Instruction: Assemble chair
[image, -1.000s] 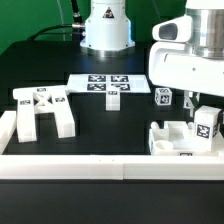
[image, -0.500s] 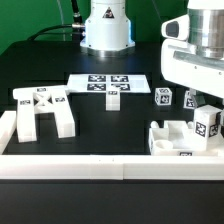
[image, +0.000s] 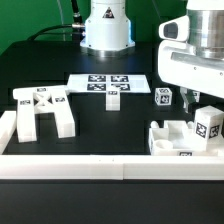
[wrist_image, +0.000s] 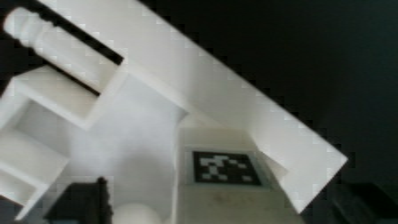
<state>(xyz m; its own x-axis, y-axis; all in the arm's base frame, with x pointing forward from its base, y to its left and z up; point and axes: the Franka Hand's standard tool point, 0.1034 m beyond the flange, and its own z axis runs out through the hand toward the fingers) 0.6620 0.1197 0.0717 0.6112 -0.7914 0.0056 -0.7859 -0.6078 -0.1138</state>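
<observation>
Our arm has turned slightly above the right-hand seat block (image: 178, 138). The end effector is open; we cannot tell whether its spread is changing. Next, probably fetching the leg (image: 163, 97).

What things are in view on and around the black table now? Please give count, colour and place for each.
black table: one, black, under everything.
long white rail: one, white, along the table's near edge.
flat white marker board: one, white with black tags, table's middle.
cross-braced white plastic chair frame: one, white, tagged, exterior view's left.
small white tagged block: one, white, between marker board and gripper.
blocky white plastic seat block: one, white, tagged, exterior view's right, by the rail.
white robot base: one, white, on the table's far side.
gripper: one, white housing, above the seat block; jaws open.
</observation>
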